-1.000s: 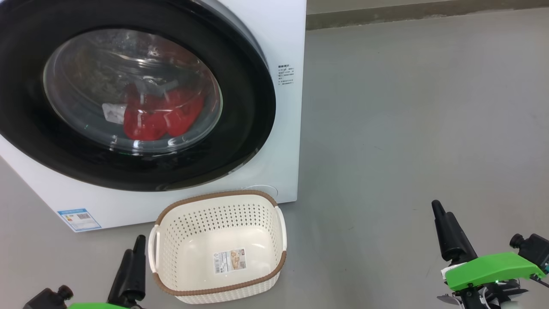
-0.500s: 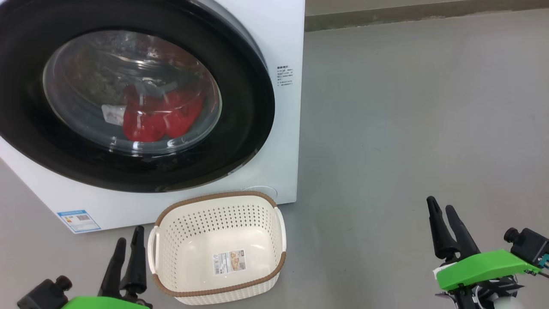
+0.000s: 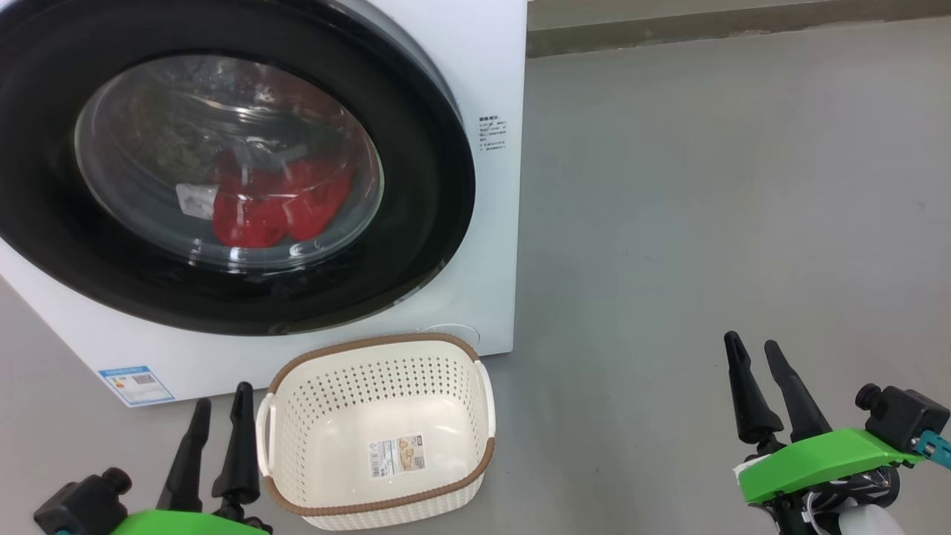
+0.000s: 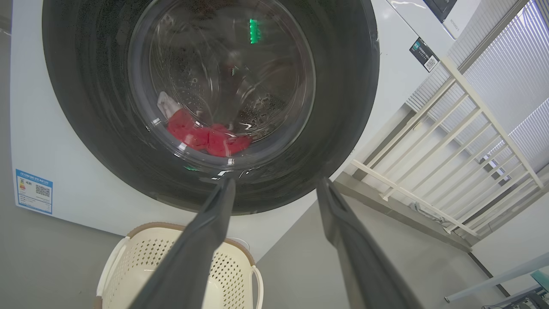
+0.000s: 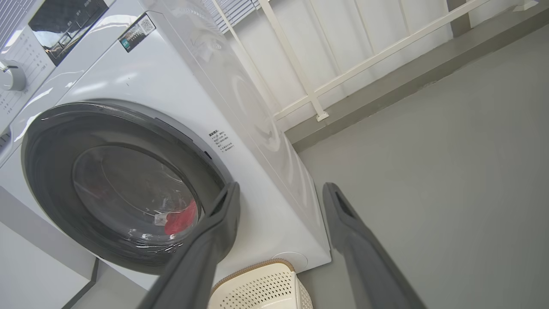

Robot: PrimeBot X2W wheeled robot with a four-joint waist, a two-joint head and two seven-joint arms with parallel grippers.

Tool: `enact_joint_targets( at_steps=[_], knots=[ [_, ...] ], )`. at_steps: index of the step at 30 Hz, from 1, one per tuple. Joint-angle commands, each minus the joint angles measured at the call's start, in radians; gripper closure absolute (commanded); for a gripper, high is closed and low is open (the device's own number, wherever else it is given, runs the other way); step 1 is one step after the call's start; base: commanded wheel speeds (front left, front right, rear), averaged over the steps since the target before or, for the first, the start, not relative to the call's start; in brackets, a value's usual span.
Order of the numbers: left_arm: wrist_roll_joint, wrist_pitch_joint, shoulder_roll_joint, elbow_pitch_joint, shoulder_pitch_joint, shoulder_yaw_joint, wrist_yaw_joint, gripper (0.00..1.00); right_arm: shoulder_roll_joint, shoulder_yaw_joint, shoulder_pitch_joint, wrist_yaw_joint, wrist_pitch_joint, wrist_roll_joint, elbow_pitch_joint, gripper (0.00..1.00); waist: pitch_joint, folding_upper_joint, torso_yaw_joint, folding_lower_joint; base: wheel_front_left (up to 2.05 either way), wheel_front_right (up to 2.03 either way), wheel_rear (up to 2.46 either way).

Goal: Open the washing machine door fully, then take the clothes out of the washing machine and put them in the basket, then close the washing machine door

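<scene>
The white washing machine [image 3: 490, 67] fills the upper left of the head view. Its round black-framed door [image 3: 423, 148] is shut. Behind the glass lie the red clothes [image 3: 278, 200] with a bit of white cloth. In front of the machine, on the floor, stands the cream basket [image 3: 375, 371], empty. Just left of the basket, my left gripper [image 3: 221, 392] is open and holds nothing. Far to the right, my right gripper [image 3: 752, 342] is open over bare floor. The left wrist view looks at the door [image 4: 343, 107] and the clothes [image 4: 201, 137] between open fingers.
Grey floor [image 3: 706, 186] spreads to the right of the machine. A low kerb [image 3: 706, 26] runs along the back. White railings [image 4: 450, 141] stand beside the machine. A blue label [image 3: 137, 383] sits at the machine's base.
Both grippers have risen a little into the head view. The left one's two fingers now show apart beside the basket. The right one has shifted slightly left.
</scene>
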Motion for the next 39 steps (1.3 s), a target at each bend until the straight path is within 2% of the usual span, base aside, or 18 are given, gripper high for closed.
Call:
enact_joint_targets(
  at_steps=[1, 39],
  knots=[
    [0.036, -0.014, 0.017, -0.035, -0.051, 0.022, 0.004, 0.0, -0.014, 0.022, -0.053, 0.005, -0.015, -0.041, -0.032, 0.0, -0.002, 0.0, -0.001, -0.0001, 0.0, 0.0, 0.0],
    [0.482, -0.13, 0.021, -0.094, -0.073, 0.02, 0.011, 0.0, -0.025, 0.085, -0.088, 0.008, -0.13, -0.476, -0.066, 0.0, 0.003, 0.0, 0.003, -0.0001, 0.0, 0.0, 0.0]
  ],
)
